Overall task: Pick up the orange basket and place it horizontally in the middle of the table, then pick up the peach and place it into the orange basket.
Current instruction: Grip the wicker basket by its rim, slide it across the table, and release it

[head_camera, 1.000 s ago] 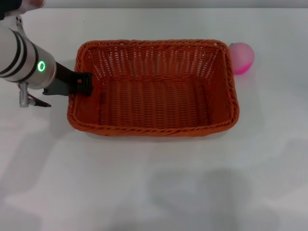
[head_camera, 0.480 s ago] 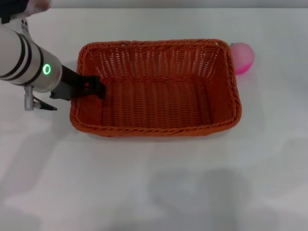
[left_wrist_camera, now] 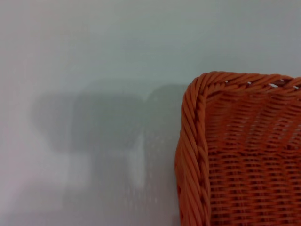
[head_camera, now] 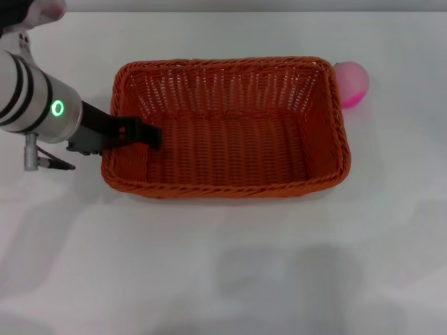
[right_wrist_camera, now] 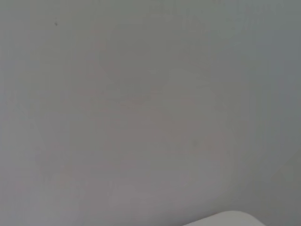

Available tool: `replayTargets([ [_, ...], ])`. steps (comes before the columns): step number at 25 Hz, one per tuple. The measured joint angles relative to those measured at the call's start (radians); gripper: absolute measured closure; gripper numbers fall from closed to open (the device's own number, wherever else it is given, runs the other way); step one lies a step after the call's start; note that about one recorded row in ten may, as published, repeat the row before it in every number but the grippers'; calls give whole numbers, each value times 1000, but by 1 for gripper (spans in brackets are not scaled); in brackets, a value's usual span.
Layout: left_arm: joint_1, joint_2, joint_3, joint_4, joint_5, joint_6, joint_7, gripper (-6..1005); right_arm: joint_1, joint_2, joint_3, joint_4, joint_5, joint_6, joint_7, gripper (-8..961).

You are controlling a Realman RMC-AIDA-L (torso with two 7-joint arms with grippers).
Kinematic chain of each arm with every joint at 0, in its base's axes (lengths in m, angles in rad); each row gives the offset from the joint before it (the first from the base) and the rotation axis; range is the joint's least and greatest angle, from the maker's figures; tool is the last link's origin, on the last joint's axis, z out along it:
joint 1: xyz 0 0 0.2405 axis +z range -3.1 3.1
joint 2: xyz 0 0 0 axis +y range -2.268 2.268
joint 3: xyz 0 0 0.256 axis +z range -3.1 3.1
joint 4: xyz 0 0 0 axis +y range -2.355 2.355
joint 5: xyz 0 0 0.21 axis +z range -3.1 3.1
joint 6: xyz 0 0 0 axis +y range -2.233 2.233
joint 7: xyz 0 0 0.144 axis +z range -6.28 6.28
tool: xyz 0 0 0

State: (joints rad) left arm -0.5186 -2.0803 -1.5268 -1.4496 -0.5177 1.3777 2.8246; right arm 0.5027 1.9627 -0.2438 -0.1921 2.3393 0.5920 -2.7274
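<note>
Head view shows the left gripper (head_camera: 140, 132) reaching over the left short wall of the orange basket (head_camera: 230, 125), a dark finger being seen inside the rim; whether the jaws are clamped on the wall cannot be told. The basket is lying lengthwise across the table (head_camera: 230, 265), roughly central, with the peach (head_camera: 351, 83) just beside its far right corner, outside it. In the left wrist view only a braided basket corner (left_wrist_camera: 197, 141) and bare tabletop are seen. The right arm is not seen in the head view. The placing step is judged nearly complete. For it to be done well, the rim should be released cleanly, straight up, so the basket is not dragged or skewed toward the peach.
</note>
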Motion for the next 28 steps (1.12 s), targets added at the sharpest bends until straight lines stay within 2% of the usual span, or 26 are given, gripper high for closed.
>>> replayTargets([
  [2, 7, 0, -2, -12, 0, 6, -1, 168, 1, 0, 0, 0, 0, 0, 0, 90],
  [7, 17, 2, -11, -48, 11, 41, -4, 138, 2, 2, 0, -1, 0, 0, 0, 90],
  [17, 15, 6, -65, -150, 89, 138, 0, 138, -7, 8, 0, -1, 0, 1, 0, 90],
  [24, 21, 6, -84, -229, 149, 141, 2, 141, -8, 10, -7, -1, -1, 0, 0, 90],
  [28, 30, 1, -84, -251, 236, 123, 1, 143, -8, 10, -25, -1, -2, 0, 0, 90],
])
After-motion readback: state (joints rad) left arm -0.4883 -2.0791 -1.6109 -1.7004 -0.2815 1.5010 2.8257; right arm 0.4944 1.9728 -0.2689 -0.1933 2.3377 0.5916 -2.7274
